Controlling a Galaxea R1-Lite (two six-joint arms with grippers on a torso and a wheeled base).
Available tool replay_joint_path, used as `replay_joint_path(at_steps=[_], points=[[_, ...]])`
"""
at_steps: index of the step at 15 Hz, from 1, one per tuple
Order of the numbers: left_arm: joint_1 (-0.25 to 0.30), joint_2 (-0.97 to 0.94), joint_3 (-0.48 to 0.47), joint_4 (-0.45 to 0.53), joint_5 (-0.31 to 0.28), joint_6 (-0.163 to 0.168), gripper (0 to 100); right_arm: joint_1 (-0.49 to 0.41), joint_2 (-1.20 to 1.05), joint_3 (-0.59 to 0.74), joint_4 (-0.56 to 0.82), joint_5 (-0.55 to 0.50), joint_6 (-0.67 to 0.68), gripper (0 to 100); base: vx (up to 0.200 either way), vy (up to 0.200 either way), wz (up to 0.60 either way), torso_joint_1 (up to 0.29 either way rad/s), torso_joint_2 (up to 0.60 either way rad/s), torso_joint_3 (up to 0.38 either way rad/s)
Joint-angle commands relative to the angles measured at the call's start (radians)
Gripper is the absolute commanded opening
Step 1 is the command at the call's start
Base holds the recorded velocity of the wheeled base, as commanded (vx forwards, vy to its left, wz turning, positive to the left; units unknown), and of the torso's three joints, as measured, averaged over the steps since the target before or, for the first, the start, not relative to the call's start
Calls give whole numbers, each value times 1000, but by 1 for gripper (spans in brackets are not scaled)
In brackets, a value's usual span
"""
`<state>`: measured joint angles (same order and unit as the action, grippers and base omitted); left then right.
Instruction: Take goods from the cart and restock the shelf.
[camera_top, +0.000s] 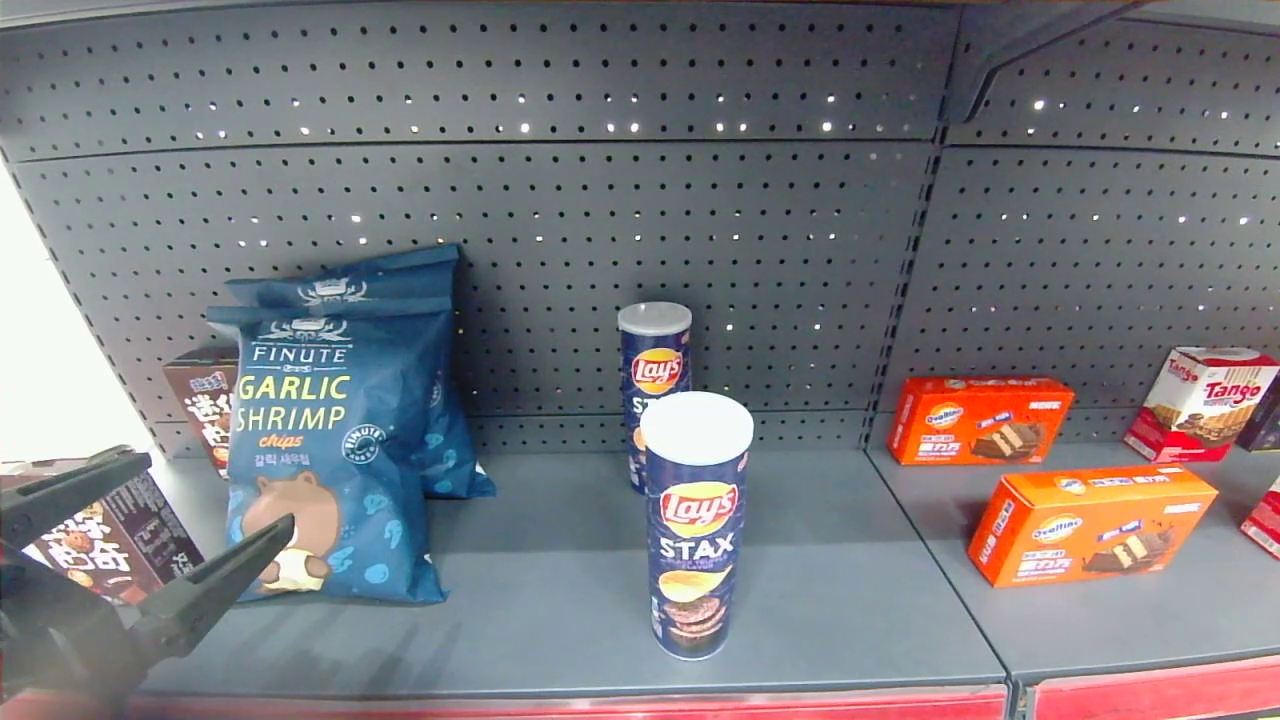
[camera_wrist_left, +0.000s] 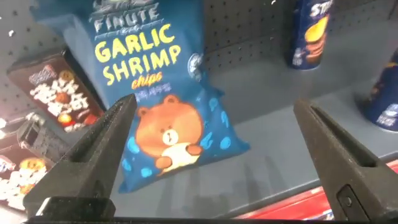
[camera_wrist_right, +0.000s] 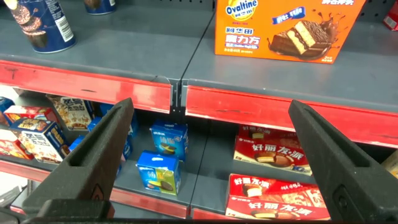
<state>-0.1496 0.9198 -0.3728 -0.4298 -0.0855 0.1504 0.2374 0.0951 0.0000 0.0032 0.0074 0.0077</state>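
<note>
My left gripper (camera_top: 219, 491) hangs open and empty at the shelf's front left, just in front of a blue garlic shrimp chips bag (camera_top: 340, 440). In the left wrist view the bag (camera_wrist_left: 158, 93) stands between the spread fingers (camera_wrist_left: 93, 162). A second blue bag (camera_top: 400, 285) leans behind it. Two dark blue chip cans stand mid-shelf, one in front (camera_top: 697, 520) and one behind (camera_top: 654, 380). My right gripper (camera_wrist_right: 211, 106) is open and empty in front of the shelf's red front edge (camera_wrist_right: 280, 102), below an orange box (camera_wrist_right: 283, 28).
Dark snack boxes (camera_top: 110, 540) stand at the far left. Two orange boxes (camera_top: 1090, 520) (camera_top: 978, 418) and a red-and-white box (camera_top: 1205, 400) lie on the right bay. The grey shelf (camera_top: 560, 580) has bare room between bags and cans. Lower shelves hold blue boxes (camera_wrist_right: 163, 155) and red boxes (camera_wrist_right: 273, 152).
</note>
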Motion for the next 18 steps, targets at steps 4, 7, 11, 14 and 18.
replay_joint_path(at_steps=[4,7,11,14,18], points=[[45,-127,75,6,6,-81,100,0,2,0,0,0,0,100,0,0,0,0,0,0],[50,-315,195,54,12,-83,100,0,2,0,0,0,0,100,0,0,0,0,0,0],[48,-547,183,356,58,-81,100,0,2,0,0,0,-3,100,0,0,0,0,0,0],[48,-644,189,473,76,-81,100,0,2,0,0,2,-5,100,0,0,0,0,0,0],[48,-757,196,597,86,-81,100,-70,18,0,1,-9,-2,100,0,0,0,0,0,0]])
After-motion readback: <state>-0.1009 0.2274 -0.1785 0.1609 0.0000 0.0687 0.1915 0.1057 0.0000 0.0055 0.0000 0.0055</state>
